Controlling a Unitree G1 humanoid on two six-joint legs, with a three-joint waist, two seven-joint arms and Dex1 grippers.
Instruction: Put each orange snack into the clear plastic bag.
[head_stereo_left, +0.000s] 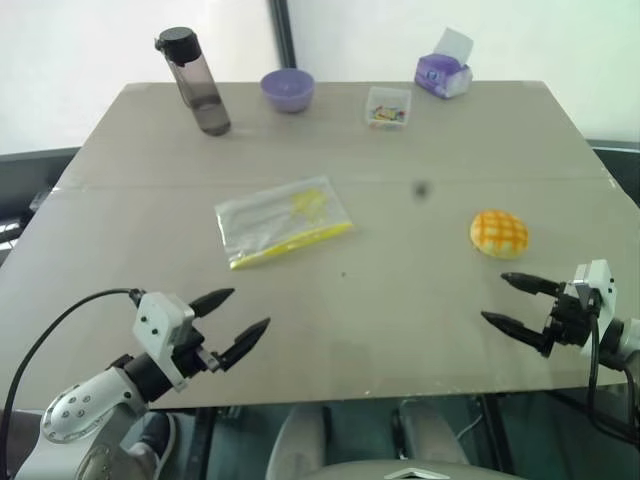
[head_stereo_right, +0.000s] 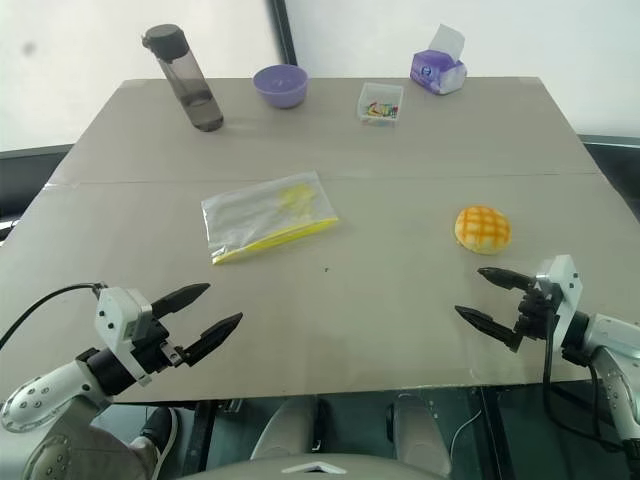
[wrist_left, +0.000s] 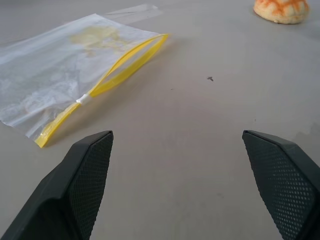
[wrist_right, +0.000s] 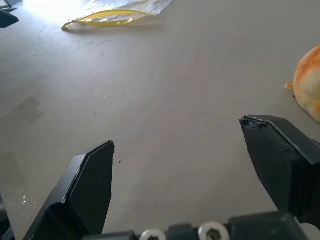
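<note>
The orange snack (head_stereo_left: 499, 233), a rounded yellow-orange bun with a grid top, sits on the table's right side. The clear plastic bag (head_stereo_left: 283, 221) lies flat near the table's middle, its yellow seal strip facing the front edge. My left gripper (head_stereo_left: 233, 320) hovers open over the front left of the table, a short way in front of the bag, with nothing between its fingers. My right gripper (head_stereo_left: 511, 299) stands open near the front right edge, just in front of the snack and apart from it. The bag (wrist_left: 75, 80) and the snack (wrist_left: 281, 10) also show ahead of the left fingers.
Along the far edge of the grey table (head_stereo_left: 400, 300) stand a dark water bottle (head_stereo_left: 195, 82), a purple bowl (head_stereo_left: 288, 90), a small clear box of colourful bits (head_stereo_left: 388, 106) and a purple tissue pack (head_stereo_left: 443, 72). A small dark speck (head_stereo_left: 421, 189) lies in front and to the left of the snack.
</note>
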